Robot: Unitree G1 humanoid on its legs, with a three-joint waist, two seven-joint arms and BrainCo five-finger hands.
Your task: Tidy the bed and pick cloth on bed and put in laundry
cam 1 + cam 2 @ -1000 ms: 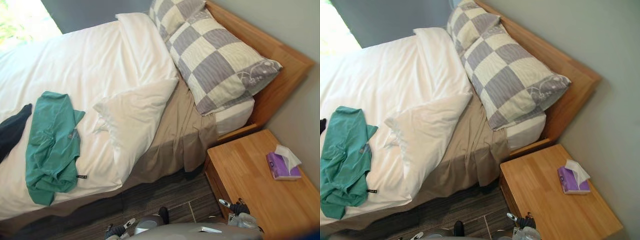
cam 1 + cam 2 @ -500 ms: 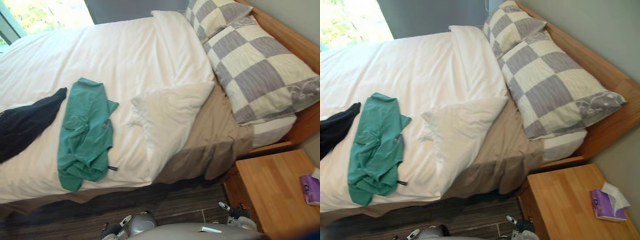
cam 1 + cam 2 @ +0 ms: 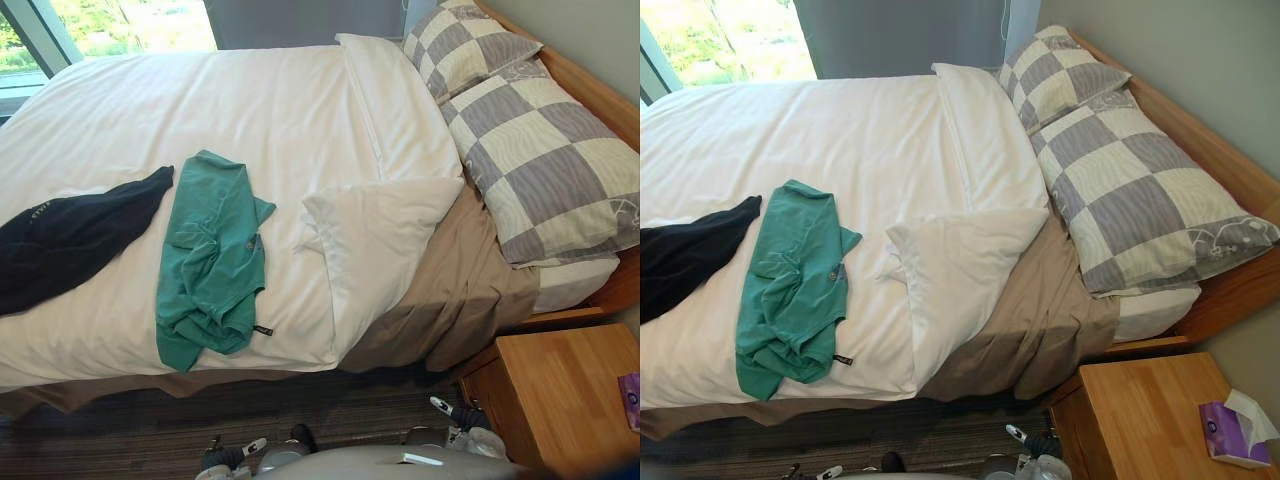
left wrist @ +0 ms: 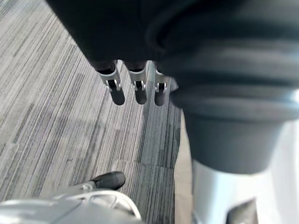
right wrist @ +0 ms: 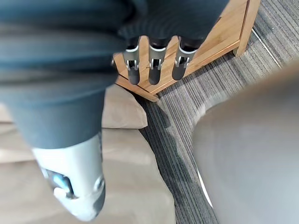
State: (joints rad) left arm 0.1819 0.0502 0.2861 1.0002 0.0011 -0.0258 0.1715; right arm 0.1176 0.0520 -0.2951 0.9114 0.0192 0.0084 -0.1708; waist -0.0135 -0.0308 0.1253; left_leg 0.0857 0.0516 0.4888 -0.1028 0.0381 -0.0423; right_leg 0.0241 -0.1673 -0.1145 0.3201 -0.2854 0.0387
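Left hand (image 4: 135, 88) hangs slack-fingered over the carpet (image 4: 56, 93), holding nothing. Right hand (image 5: 156, 65), same story: fingers straight, nightstand (image 5: 219, 32) just beyond. From the left eye, your green shirt (image 3: 210, 265) and black cloth (image 3: 70, 235) lie on the bed (image 3: 250, 110), well ahead of both hands. Grab carelessly and you'll likely drag the duvet (image 3: 375, 225) along.
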